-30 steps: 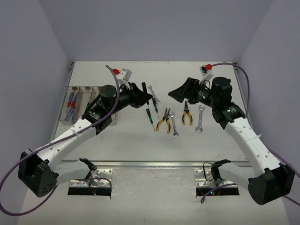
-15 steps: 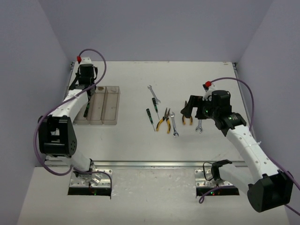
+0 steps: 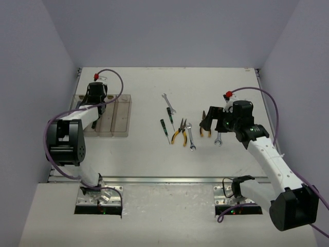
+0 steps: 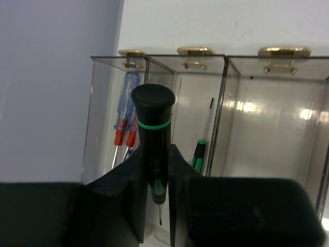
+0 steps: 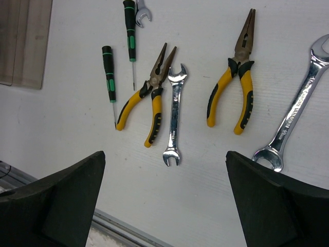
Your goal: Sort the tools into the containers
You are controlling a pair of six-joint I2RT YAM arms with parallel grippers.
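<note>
From above: the left gripper [image 3: 95, 95] sits over the row of clear plastic bins [image 3: 122, 117], and the right gripper [image 3: 207, 119] hovers above yellow-handled pliers [image 3: 205, 133] on the white table [image 3: 144, 154].

Left wrist: jaws clamped on a black screwdriver with green ring [image 4: 153, 128], upright in front of the bins. Blue-and-red screwdrivers [image 4: 126, 110] lie in the leftmost bin.

Right wrist: jaws wide apart above the pliers, silver wrenches [image 5: 175, 123] and green-black screwdrivers [image 5: 109, 77].

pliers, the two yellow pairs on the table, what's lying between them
A small silver wrench lies between the left pliers and the right pliers. The right wrist view shows it best.
</note>
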